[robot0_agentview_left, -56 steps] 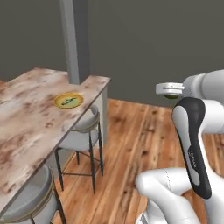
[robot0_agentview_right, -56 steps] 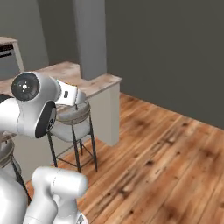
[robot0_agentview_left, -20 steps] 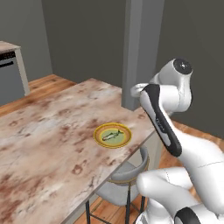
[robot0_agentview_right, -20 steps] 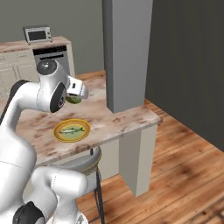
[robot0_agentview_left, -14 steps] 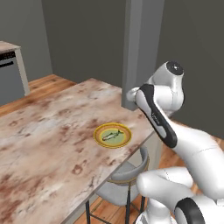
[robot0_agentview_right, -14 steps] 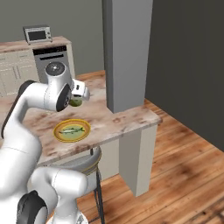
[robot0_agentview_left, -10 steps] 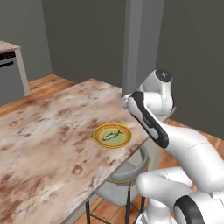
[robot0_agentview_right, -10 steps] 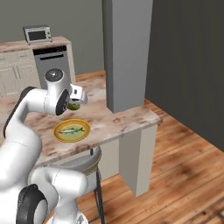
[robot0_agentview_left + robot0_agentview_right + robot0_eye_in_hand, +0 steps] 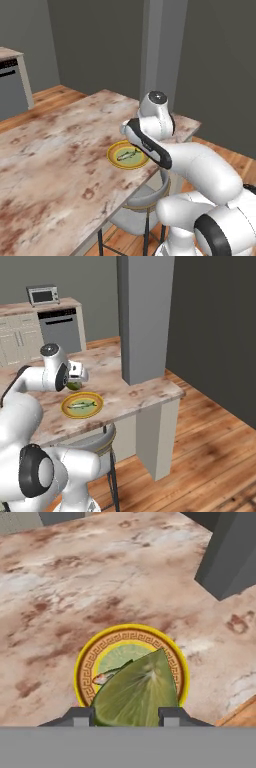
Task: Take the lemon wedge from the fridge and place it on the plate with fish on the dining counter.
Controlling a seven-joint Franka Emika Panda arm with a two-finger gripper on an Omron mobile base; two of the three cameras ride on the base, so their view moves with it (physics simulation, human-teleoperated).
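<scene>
Lemon wedge (image 9: 136, 694) in hand (image 9: 126, 716), tip toward plate (image 9: 88, 662).

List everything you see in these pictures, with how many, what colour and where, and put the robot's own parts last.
Counter: one, reddish-brown and cream top, pale grey base, centre.
Plate: one, yellow, on the counter near its end.
Fish: one, pale grey-green, on the plate.
Lemon wedge: one, greenish-yellow, between the gripper's fingers, above the plate.
Pillar: one, grey, at the counter's end.
Stool: one, grey seat, dark legs, under the counter's edge.
Microwave: one, pale, on the far cabinets.
Dishwasher: one, grey, below the microwave.
Floor: brown wood.
Gripper: one, dark tips, shut on the lemon wedge.
</scene>
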